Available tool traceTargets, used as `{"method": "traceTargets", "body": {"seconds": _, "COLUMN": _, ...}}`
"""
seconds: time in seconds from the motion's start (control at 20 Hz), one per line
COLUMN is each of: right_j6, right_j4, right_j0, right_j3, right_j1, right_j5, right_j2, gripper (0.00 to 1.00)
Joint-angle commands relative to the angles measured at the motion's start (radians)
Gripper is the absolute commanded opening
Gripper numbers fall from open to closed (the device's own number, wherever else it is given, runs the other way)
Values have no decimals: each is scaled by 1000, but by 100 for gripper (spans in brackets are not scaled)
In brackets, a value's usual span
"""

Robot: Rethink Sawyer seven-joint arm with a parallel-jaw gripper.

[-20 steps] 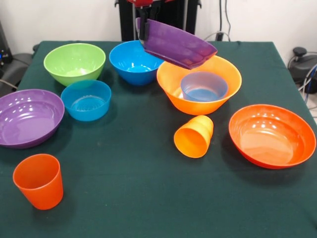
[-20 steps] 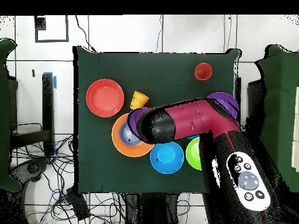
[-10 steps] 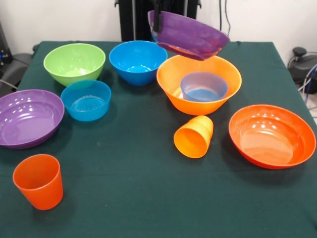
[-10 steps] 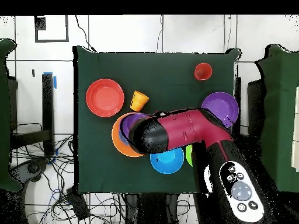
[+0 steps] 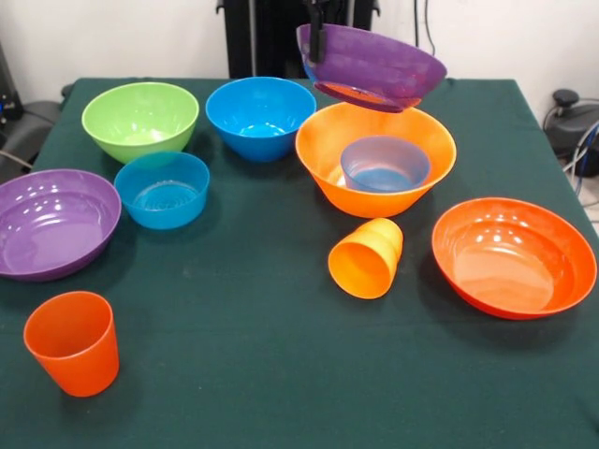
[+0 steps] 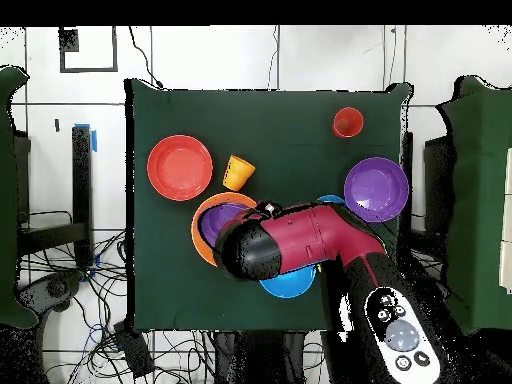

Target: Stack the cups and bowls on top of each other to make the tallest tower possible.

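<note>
We have a purple bowl pinched by its rim in the gripper, whose fingers are closed on that edge, so the bowl hangs slightly tilted above the big yellow-orange bowl. That big bowl is our likely base, and it already holds a small clear-blue bowl, so the purple one is poised to drop in on top. Gripping at the rim leaves the underside free to seat. The rest wait apart on the table: a green bowl, two blue bowls, a second purple bowl, a red bowl, a toppled yellow cup and an upright red cup.
</note>
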Motion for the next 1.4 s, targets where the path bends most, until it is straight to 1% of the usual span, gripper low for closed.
{"method": "traceTargets", "body": {"seconds": 0.05, "right_j6": 165, "right_j4": 4, "right_j0": 27, "right_j3": 73, "right_j1": 31, "right_j5": -79, "right_j2": -50, "gripper": 0}}
{"method": "traceTargets", "body": {"seconds": 0.35, "right_j6": 162, "right_j4": 7, "right_j0": 28, "right_j3": 86, "right_j1": 38, "right_j5": -101, "right_j2": -59, "gripper": 0}}
{"method": "traceTargets", "body": {"seconds": 0.55, "right_j6": 178, "right_j4": 7, "right_j0": 37, "right_j3": 104, "right_j1": 49, "right_j5": -136, "right_j2": -70, "gripper": 0}}
{"method": "traceTargets", "body": {"seconds": 0.8, "right_j6": 213, "right_j4": -18, "right_j0": 83, "right_j3": 117, "right_j1": 70, "right_j5": -188, "right_j2": -115, "gripper": 0}}
{"method": "traceTargets", "body": {"seconds": 0.95, "right_j6": 220, "right_j4": -18, "right_j0": 100, "right_j3": 125, "right_j1": 75, "right_j5": -212, "right_j2": -131, "gripper": 0}}
{"method": "traceTargets", "body": {"seconds": 1.2, "right_j6": 211, "right_j4": -6, "right_j0": 109, "right_j3": 118, "right_j1": 75, "right_j5": -207, "right_j2": -143, "gripper": 0}}
{"method": "traceTargets", "body": {"seconds": 1.4, "right_j6": 213, "right_j4": -9, "right_j0": 115, "right_j3": 116, "right_j1": 84, "right_j5": -216, "right_j2": -152, "gripper": 0}}
